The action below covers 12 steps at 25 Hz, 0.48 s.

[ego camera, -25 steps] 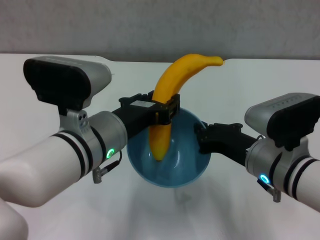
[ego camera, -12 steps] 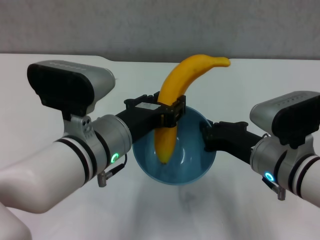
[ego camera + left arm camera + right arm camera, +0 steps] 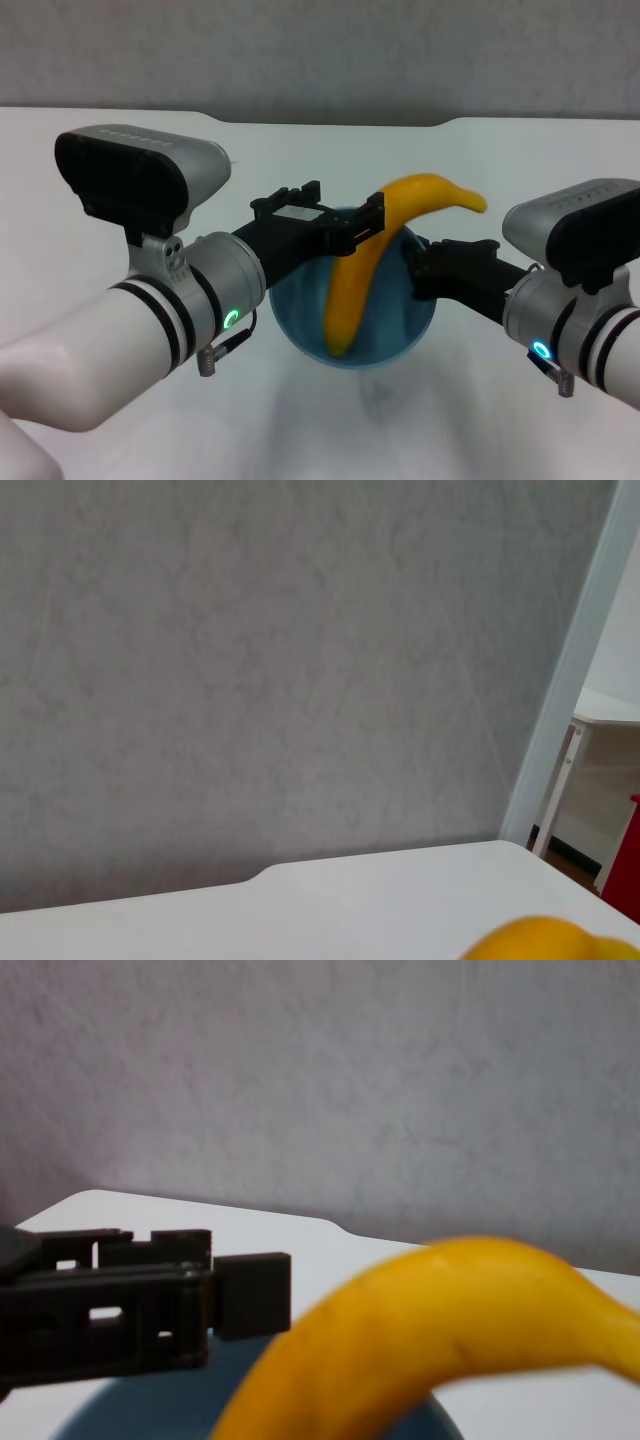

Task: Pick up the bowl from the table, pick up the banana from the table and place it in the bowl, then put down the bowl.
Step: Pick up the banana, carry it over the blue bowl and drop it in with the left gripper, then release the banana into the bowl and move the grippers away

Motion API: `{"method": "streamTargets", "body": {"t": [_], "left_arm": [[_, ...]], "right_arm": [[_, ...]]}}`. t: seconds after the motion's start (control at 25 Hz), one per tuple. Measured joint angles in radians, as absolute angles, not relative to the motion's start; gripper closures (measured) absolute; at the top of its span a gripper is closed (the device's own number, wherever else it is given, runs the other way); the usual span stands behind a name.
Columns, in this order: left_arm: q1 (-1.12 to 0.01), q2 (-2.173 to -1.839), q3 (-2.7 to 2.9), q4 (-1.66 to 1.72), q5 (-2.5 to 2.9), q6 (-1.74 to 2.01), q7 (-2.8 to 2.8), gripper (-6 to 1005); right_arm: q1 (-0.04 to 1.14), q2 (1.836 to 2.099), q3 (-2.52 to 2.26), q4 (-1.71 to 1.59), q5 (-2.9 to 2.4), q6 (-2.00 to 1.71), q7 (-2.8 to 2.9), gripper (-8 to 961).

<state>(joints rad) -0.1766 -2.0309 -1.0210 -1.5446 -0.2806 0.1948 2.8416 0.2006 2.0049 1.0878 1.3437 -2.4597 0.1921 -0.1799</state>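
The light-blue bowl [image 3: 392, 330] hangs a little above the white table [image 3: 120, 135], with its shadow below it. My right gripper [image 3: 413, 266] is shut on the bowl's right rim. The orange-yellow banana [image 3: 372, 265] stands tilted inside the bowl, its lower end on the bowl's bottom and its upper end leaning right over the rim. My left gripper [image 3: 345, 200] is open just above the bowl's left side, with its jaws spread beside the banana. The banana [image 3: 450, 1320] fills the lower right of the right wrist view, with the left gripper [image 3: 150, 1290] and the bowl's rim [image 3: 130, 1410] behind it. A bit of banana [image 3: 545, 942] shows in the left wrist view.
A grey wall [image 3: 320, 50] stands behind the table's far edge, which has a shallow dark notch [image 3: 340, 122]. In the left wrist view a white side table [image 3: 605, 715] stands off past the table's end.
My left gripper has opened and let go of the banana. The banana has dropped lower into the bowl and tipped over to the right. The bowl has shifted slightly right.
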Motion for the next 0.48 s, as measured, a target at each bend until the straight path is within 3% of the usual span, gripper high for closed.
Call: {"method": "streamTargets", "body": {"t": [0.28,0.48], "left_arm": [[-0.17,-2.031,-1.034,-1.545,-0.281,0.195,2.84,134],[-0.148,-2.031,-1.077,-1.547,-0.257,0.205,2.84,91]], "right_arm": [[0.197,2.005,1.1,1.342,-2.462,0.194,-0.18,909],[0.238,2.004,1.165,1.341,-2.458,0.327,-0.183,909]]}}
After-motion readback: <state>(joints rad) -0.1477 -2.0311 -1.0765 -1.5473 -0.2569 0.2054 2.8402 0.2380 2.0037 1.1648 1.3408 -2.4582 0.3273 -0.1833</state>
